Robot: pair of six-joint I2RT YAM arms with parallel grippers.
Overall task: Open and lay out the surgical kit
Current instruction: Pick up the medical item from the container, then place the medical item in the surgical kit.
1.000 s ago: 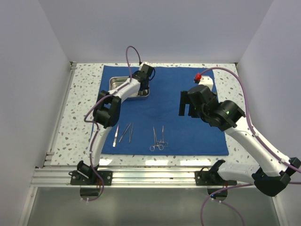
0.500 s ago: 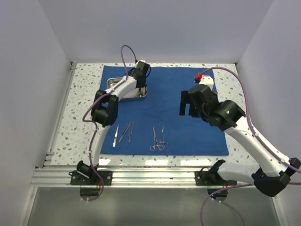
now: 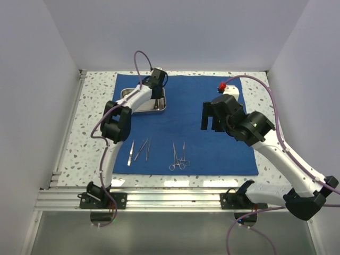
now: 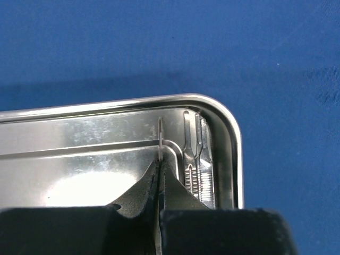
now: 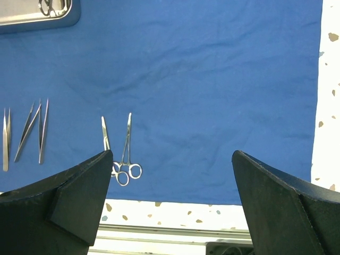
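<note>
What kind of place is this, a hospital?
Likely a robot test booth: white walls around a speckled table, left arm and right arm bolted to a metal rail, clamps on blue cloth.

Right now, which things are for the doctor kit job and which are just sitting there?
For the job:
- blue cloth
- steel tray
- tweezers
- clamps
- instrument lying in the tray
- left gripper, shut on a thin silver piece over the tray
- right gripper, open above the cloth

Just there:
- speckled table
- metal rail
</note>
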